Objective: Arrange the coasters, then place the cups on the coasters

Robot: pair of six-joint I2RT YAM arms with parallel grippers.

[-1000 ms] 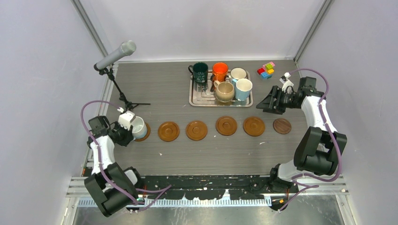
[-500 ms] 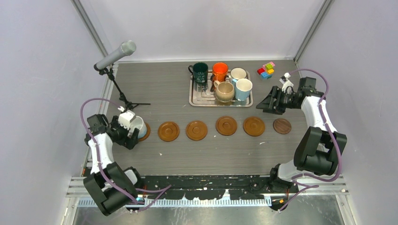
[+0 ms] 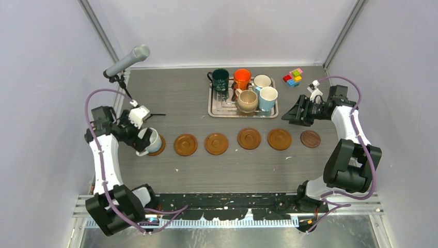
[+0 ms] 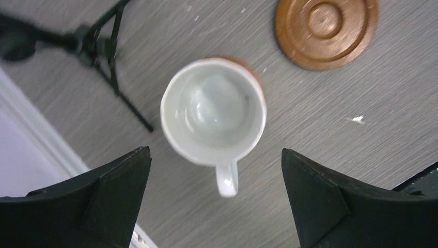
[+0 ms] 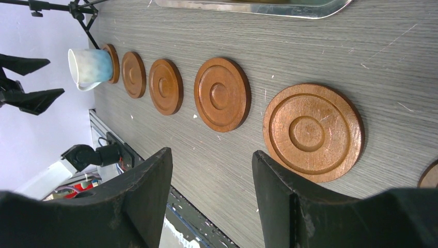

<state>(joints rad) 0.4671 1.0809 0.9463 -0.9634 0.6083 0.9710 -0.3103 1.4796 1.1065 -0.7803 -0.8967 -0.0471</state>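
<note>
A whitish cup (image 3: 152, 140) stands upright on the leftmost coaster (image 3: 160, 146), its handle toward the near edge. My left gripper (image 3: 137, 137) hangs above it, open, touching nothing; from the left wrist view the cup (image 4: 213, 111) lies below, between the spread jaws of the gripper (image 4: 214, 151). Four bare brown coasters (image 3: 216, 143) and a smaller dark coaster (image 3: 310, 138) continue the row to the right. Dark green (image 3: 220, 78), orange (image 3: 241, 77), whitish (image 3: 262, 81), beige (image 3: 247, 99) and light blue (image 3: 268, 98) cups sit on the tray (image 3: 212, 111). My right gripper (image 3: 292, 114) is open and empty beside the tray, well above the table (image 5: 212, 155).
A microphone (image 3: 126, 61) on a small tripod (image 3: 140, 111) stands at the back left, close to my left arm. Small coloured blocks (image 3: 293, 76) lie at the back right. White walls close in both sides.
My left gripper has opened, let go of the whitish cup on the leftmost coaster, and lifted back toward the left. The right arm has not moved.
</note>
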